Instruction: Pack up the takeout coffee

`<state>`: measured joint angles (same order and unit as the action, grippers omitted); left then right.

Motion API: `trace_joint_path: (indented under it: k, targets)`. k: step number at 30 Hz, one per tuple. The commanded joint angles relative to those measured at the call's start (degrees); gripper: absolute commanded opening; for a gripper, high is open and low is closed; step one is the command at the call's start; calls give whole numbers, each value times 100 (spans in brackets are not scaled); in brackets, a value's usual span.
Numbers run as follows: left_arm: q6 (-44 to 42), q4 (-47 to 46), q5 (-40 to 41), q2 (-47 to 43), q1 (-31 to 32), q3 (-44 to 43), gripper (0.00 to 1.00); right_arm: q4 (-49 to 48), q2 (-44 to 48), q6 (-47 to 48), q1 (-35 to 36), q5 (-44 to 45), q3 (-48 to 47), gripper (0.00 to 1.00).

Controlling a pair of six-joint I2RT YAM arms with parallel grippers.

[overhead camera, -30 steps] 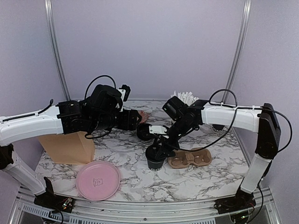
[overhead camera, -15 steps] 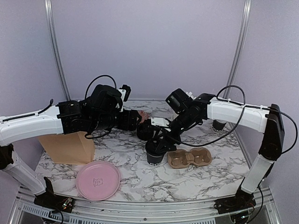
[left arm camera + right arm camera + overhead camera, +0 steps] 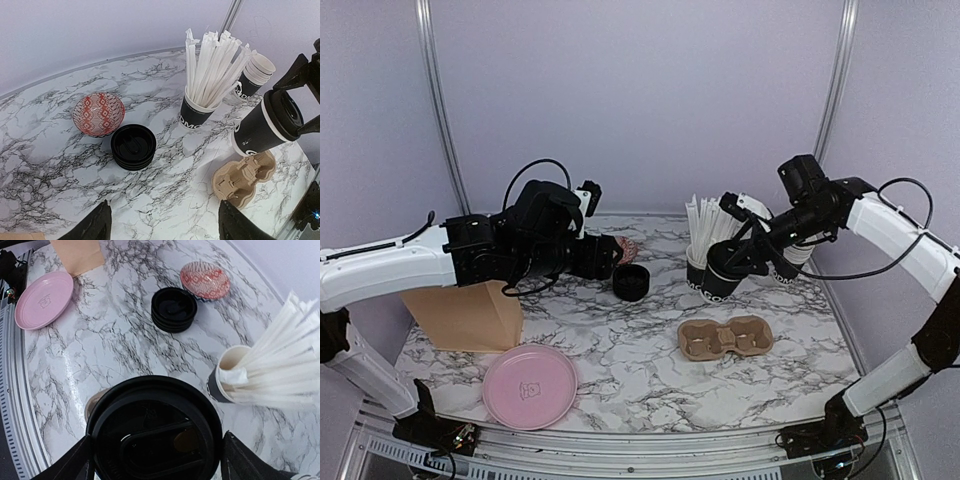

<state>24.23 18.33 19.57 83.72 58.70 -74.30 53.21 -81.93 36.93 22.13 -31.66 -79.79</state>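
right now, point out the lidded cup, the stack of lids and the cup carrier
lidded cup (image 3: 257, 131), left wrist view, on its black side wall
stack of lids (image 3: 133, 145), left wrist view, middle of the top lid
cup carrier (image 3: 726, 338), top view, on the bridge between its two holes

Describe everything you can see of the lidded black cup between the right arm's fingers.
The lidded cup looks like black paper, with white lettering near its base and a pale rim band under its round black plastic lid. The lid is seated. The cup is tilted, and the right gripper clamps it at the lid end, with its fingers on opposite sides. It hangs clear of the marble table, roughly above the brown cup carrier, and touches nothing else.
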Motion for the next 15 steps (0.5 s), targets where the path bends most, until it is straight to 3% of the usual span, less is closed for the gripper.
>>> trace_joint_path:
  k: [1, 8, 15]
  targets:
    - [-86, 58, 11, 145, -43, -168, 73, 354, 177, 200, -819, 162, 30, 70]
    - [-78, 45, -117, 232, -51, -167, 73, 275, -344, 105, -1933, 614, -208, 69]
    - [-20, 46, -193, 219, -51, -98, 73, -260, -881, -43, -2077, 1015, -70, 69]
